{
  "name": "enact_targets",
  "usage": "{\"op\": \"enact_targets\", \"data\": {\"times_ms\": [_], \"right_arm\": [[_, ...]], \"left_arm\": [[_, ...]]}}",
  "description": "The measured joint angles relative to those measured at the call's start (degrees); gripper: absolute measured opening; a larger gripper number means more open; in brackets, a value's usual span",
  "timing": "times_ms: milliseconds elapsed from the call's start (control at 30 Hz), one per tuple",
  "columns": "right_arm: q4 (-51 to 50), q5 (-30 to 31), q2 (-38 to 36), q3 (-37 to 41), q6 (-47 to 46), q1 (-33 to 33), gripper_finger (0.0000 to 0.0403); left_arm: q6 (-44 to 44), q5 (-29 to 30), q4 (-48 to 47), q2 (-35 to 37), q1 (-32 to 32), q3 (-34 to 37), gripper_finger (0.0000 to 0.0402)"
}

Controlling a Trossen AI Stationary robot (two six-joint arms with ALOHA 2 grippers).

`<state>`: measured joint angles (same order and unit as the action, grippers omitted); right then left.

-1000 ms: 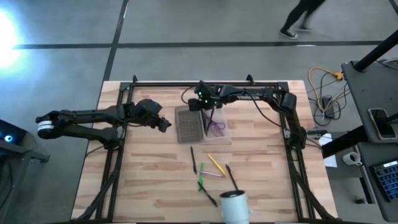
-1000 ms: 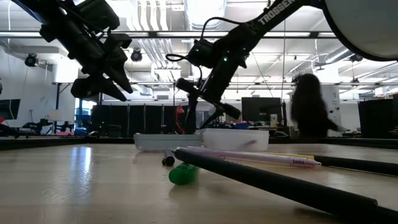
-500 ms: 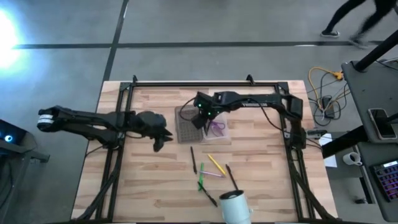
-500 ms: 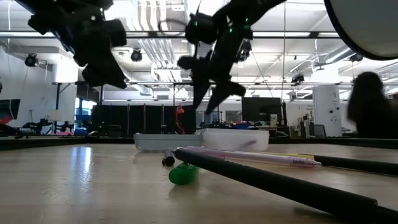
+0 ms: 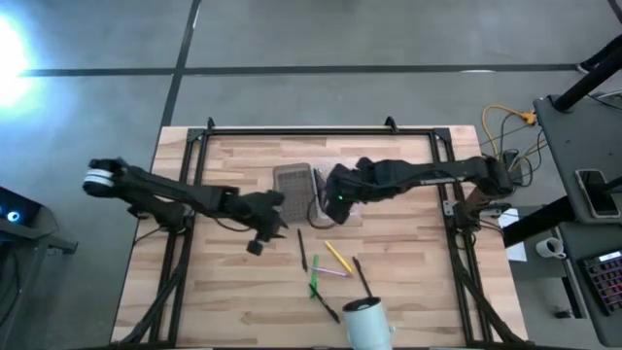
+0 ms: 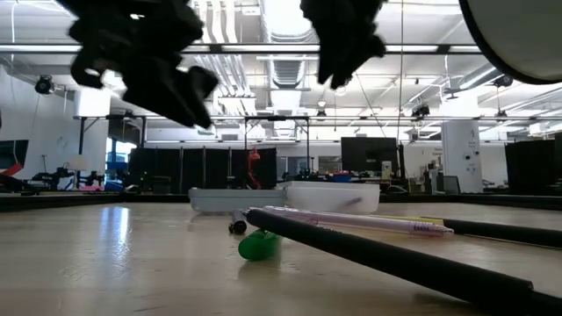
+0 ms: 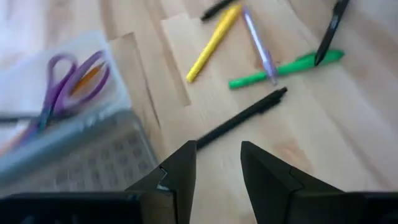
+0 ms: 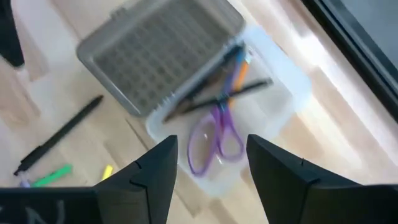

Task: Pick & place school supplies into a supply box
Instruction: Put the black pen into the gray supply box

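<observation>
Left gripper (image 7: 217, 165) hanging empty with fingers parted above the table, just short of a black pen (image 7: 241, 117) whose long axis runs diagonally away from the supply box (image 5: 313, 192), with the yellow marker (image 7: 213, 42) and green marker (image 7: 285, 68) farther out. Right gripper (image 8: 211, 163) poised over the supply box, fingers spread and empty, purple-handled scissors (image 8: 214, 138) already inside. Judged nearer the loose pen: the left arm.

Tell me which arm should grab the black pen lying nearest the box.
Left, probably. Its open end effector hangs right beside the black pen, facing it. The right end effector, also open, is above the box.
</observation>
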<state>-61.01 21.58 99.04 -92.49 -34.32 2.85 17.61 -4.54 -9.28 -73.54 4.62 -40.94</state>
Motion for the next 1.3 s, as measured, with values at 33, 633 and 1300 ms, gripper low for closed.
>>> {"op": "enact_targets", "data": {"times_ms": [33,633,1300], "right_arm": [[-1.82,0.83,-0.88,0.02,-2.36,0.63,0.0185],[-23.02,13.34,-7.91,1.73,-30.66,15.88,0.0198],[-22.72,8.45,-7.91,7.83,-36.33,16.64,0.0219]], "left_arm": [[2.29,0.00,-0.98,-2.59,0.00,-2.03,0.0112],[36.15,-2.08,-10.57,-24.34,-0.02,-17.52,0.0137],[38.55,-3.37,-15.83,-34.46,0.20,-24.75,0.0171]]}}
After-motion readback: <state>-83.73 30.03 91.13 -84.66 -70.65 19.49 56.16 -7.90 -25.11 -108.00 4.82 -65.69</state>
